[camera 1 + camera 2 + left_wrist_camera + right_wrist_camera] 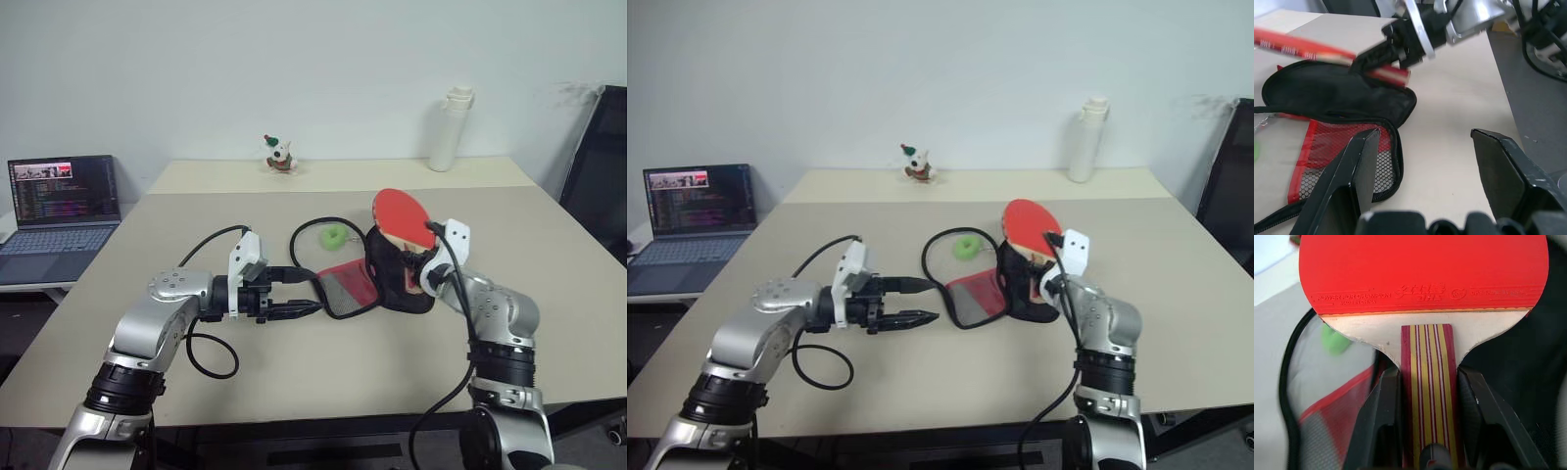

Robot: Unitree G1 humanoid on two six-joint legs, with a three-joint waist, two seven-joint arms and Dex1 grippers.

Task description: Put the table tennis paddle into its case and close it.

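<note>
Bringing the paddle to the case

My left gripper (pixel 921 302) hangs open beside the case (pixel 377 279) lying unzipped on the table (pixel 294 382); my right gripper (pixel 1426 418) clamps the paddle (pixel 404 217) handle above it. Best pin the mouth open, then slide blade-first.

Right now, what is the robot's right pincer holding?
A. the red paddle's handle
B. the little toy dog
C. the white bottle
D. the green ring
A: the right pincer has its two black fingers clamped on the striped wooden handle of the table tennis paddle.
</note>
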